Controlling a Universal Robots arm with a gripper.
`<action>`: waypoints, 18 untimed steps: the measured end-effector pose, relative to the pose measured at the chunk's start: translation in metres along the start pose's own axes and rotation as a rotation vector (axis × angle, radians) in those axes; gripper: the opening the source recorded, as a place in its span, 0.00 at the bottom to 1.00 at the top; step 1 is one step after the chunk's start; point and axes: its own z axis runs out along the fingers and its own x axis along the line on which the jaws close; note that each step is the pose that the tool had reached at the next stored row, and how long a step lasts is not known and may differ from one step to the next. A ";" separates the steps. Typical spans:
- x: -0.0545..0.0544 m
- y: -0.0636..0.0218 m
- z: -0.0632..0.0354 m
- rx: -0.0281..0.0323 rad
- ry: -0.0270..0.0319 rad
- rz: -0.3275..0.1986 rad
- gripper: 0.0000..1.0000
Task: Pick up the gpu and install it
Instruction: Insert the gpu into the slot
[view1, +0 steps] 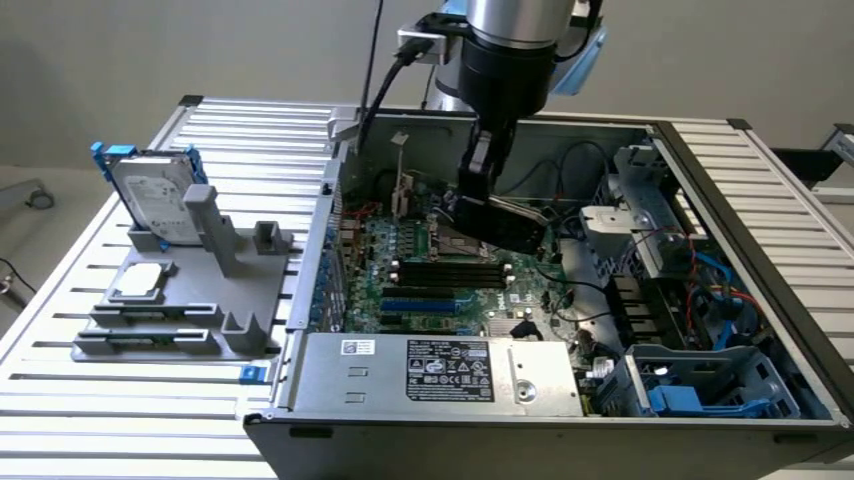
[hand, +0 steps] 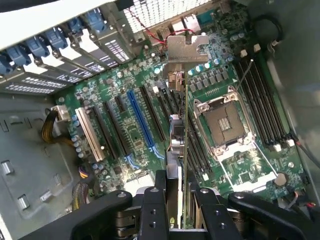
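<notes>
The gpu is seen edge-on in the wrist view, a thin green card with its silver end bracket at the far end. My gripper is shut on it, one black finger on each face. In the exterior view the gripper reaches down into the open computer case, and the gpu hangs tilted with its black face showing, just above the green motherboard. The card hovers over the memory slots, beside the long blue slot and the CPU socket; whether it touches a slot I cannot tell.
Black memory slots lie on the board near the card. A power supply fills the case's near side, with drive cages and cables at the exterior view's right. A silver hard drive in a blue frame stands on a grey rack outside the case.
</notes>
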 end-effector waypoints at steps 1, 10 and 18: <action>0.000 0.0000 0.0005 0.0005 0.0002 -0.018 0.27; 0.000 -0.0001 0.0056 0.0051 0.0022 -0.181 0.27; 0.000 -0.0002 0.0084 0.0085 0.0035 -0.304 0.27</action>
